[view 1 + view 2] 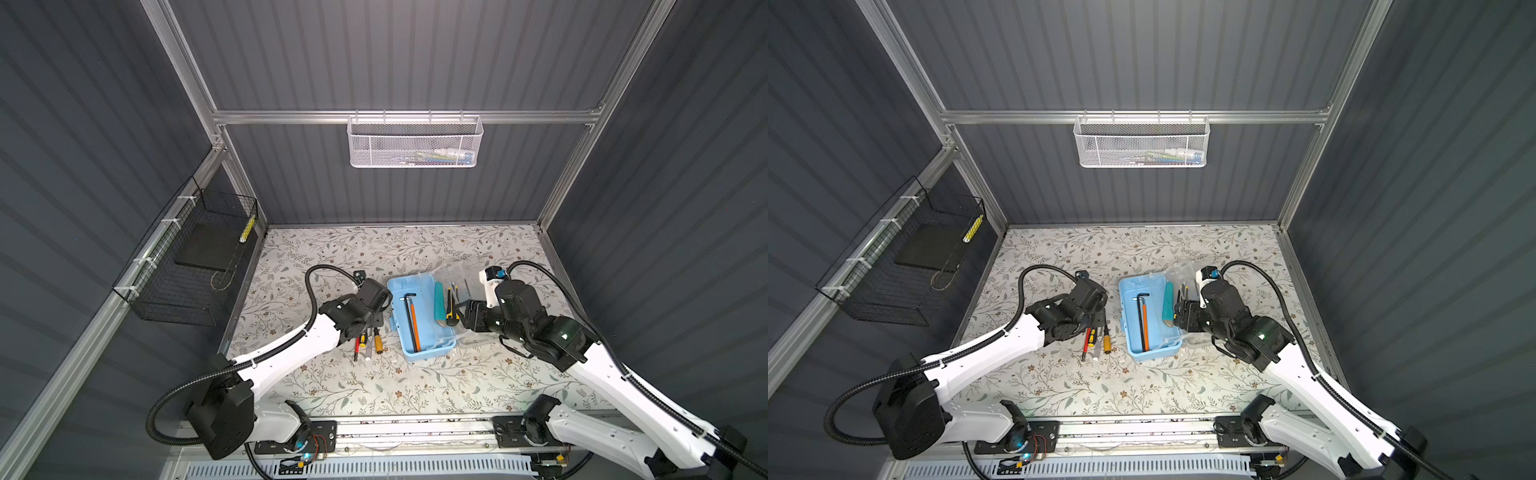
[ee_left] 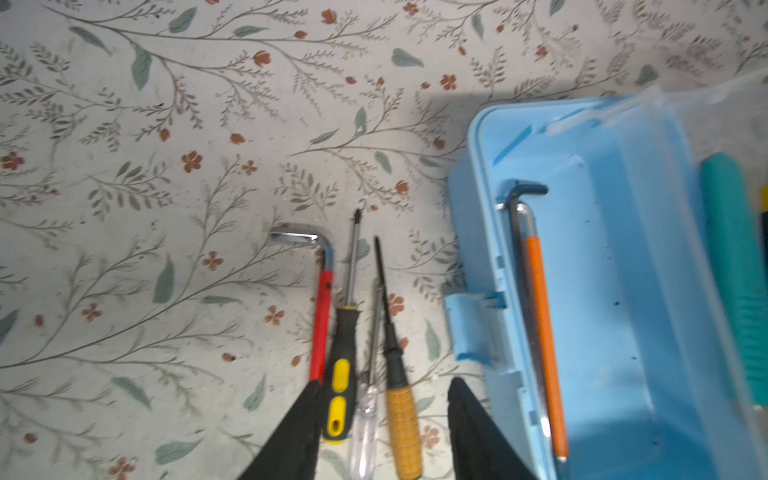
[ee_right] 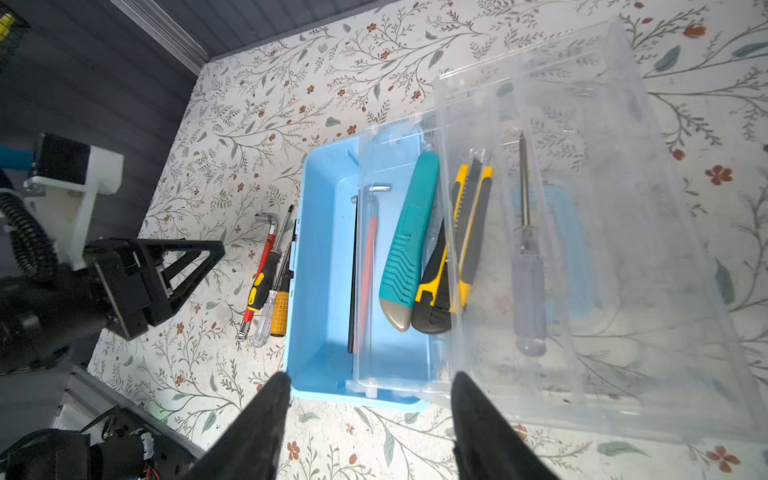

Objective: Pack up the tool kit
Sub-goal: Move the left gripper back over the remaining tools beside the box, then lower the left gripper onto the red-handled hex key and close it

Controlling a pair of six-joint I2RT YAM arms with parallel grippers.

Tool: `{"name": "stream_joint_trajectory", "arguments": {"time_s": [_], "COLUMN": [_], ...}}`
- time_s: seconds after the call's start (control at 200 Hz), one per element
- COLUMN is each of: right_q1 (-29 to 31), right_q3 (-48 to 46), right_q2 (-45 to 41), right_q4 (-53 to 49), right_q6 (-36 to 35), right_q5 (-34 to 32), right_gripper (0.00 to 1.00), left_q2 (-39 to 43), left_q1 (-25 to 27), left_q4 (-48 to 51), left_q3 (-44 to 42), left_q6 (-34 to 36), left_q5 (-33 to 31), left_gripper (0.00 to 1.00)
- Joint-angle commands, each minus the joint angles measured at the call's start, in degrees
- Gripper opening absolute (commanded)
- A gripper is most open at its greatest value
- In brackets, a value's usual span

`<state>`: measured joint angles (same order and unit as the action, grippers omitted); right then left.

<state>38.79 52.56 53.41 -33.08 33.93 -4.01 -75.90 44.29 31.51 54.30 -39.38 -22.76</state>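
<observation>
The light-blue box (image 1: 400,297) (image 3: 322,270) of the tool kit stands open mid-table, and its clear lid (image 3: 602,249) lies flat on its right. A black hex key and an orange-sleeved one (image 2: 540,316) lie inside. A teal tool (image 3: 409,241), a yellow-black knife (image 3: 463,245) and a clear-handled screwdriver (image 3: 525,270) rest on the clear plastic. Left of the box lie a red-sleeved hex key (image 2: 322,316) and three screwdrivers (image 1: 368,343). My left gripper (image 2: 384,386) is open above their handles. My right gripper (image 3: 370,376) is open above the clear lid.
A white mesh basket (image 1: 414,143) hangs on the back rail. A black wire basket (image 1: 195,257) is fixed to the left wall. Dark panel walls and aluminium rails close in the floral table (image 1: 374,386) on three sides.
</observation>
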Motion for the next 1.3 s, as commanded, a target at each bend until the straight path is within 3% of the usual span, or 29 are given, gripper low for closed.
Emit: {"name": "stream_joint_trajectory", "arguments": {"time_s": [0.0, 0.11, 0.4, 0.615, 1.296], "right_q1": [0.87, 1.63, 1.91, 1.91, 1.82], "right_q3": [1.58, 1.77, 1.85, 0.54, -2.28], "right_q2": [2.03, 4.4, 8.28, 9.85, 10.4], "right_q4": [2.06, 3.36, 5.49, 7.53, 9.97], "right_q6": [0.41, 1.26, 2.28, 2.61, 4.87], "right_q5": [-0.84, 0.32, 1.2, 0.65, 1.41], "right_gripper": [0.62, 0.61, 0.61, 0.61, 0.62], "left_q2": [2.23, 2.07, -1.21, -7.85, -15.85], "left_q1": [-0.77, -3.03, -9.77, -10.91, -11.77], "left_q4": [1.42, -0.03, -8.74, -13.6, -16.66], "left_q3": [-2.2, -4.68, -7.93, -7.7, -7.26], "left_q6": [-0.01, 0.86, 4.56, 6.26, 7.19], "left_q5": [-0.78, -0.39, 4.0, 6.42, 6.6], "left_gripper": [0.44, 0.38, 0.35, 0.32, 0.23]}}
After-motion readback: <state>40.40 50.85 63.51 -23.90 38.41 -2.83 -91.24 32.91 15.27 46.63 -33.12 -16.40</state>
